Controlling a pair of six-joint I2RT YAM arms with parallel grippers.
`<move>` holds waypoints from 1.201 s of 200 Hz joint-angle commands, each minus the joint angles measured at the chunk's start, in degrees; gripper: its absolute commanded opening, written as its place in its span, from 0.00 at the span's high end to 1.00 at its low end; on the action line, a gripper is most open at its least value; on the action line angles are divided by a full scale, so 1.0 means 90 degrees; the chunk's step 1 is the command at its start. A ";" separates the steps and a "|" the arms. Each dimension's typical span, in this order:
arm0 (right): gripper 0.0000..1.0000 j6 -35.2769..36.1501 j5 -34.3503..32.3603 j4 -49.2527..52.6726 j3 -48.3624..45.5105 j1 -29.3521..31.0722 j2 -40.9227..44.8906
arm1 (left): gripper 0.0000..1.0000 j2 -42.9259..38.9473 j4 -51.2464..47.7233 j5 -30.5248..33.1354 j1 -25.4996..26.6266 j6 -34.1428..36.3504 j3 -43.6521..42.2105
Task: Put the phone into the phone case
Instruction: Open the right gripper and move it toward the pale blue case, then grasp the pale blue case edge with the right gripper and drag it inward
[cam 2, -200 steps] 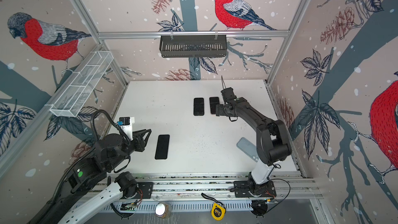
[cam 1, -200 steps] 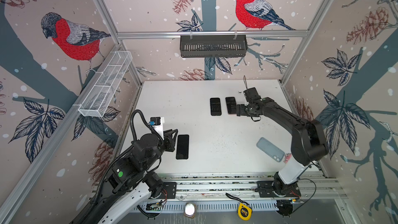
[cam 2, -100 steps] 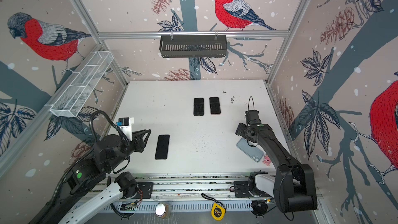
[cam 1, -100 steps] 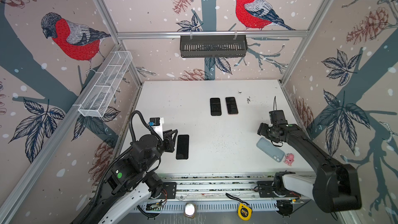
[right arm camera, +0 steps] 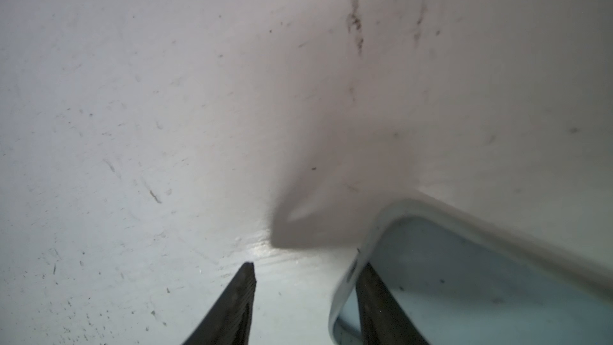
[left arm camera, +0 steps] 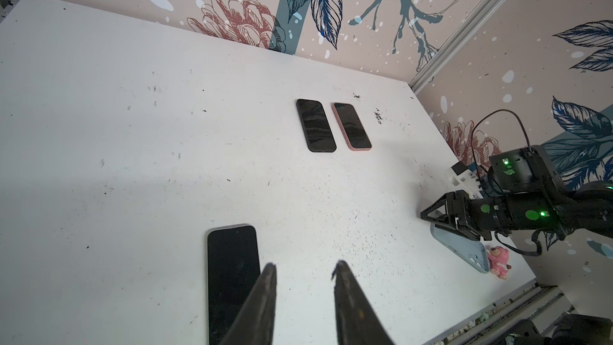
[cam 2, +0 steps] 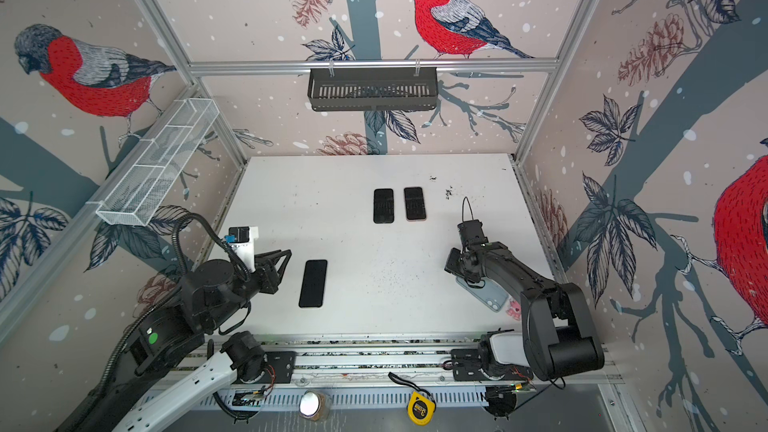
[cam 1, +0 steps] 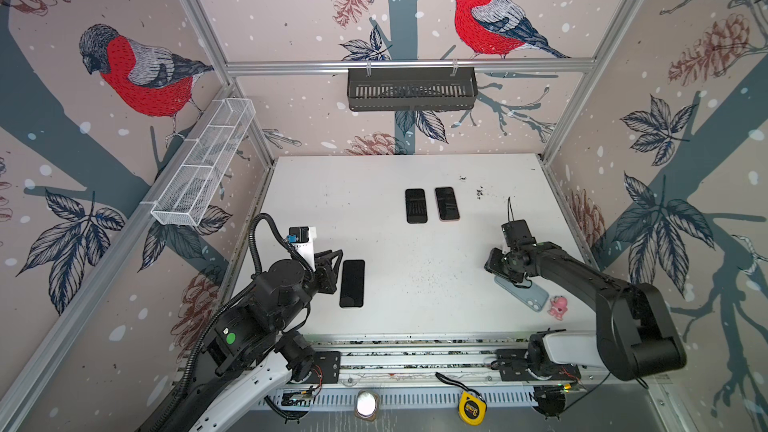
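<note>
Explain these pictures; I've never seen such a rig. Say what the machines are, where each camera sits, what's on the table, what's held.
The machines are two robot arms, a left arm and a right arm, each ending in a two-finger gripper. The two wide pictures come from a twin camera overhead; the two close ones from a camera on each wrist. On the white table lie a black phone beside the left gripper, farther back a second black phone and a pink-edged phone, and a pale blue phone case with a small pink figurine next to it. Nothing is held: the left gripper is open and empty, the right gripper open, straddling the case's wall.
</note>
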State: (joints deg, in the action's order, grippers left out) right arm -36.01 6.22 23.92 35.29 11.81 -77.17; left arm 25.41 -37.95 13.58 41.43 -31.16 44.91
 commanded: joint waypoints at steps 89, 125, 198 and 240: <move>0.97 0.0512 -0.0522 -0.0073 0.0798 0.1794 -0.0893 | 0.69 0.0014 0.0155 0.0034 -0.0004 0.0024 -0.0009; 0.97 0.1038 -0.0262 -0.0052 0.1600 0.3172 -0.1367 | 0.69 -0.0002 0.0147 0.0053 -0.0001 0.0024 -0.0009; 0.98 0.2853 -0.0430 0.0397 0.3261 0.6067 -0.2818 | 0.69 -0.0030 0.0140 0.0073 -0.0004 0.0012 -0.0004; 0.97 0.3688 -0.0464 0.0608 0.3425 0.6723 -0.2938 | 0.69 -0.0035 0.0136 0.0082 -0.0004 0.0010 0.0000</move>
State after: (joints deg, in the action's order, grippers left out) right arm -9.02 3.53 26.48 65.36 70.78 -103.04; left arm 25.21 -37.95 13.72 41.43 -31.14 44.91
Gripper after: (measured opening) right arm 0.048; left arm 0.311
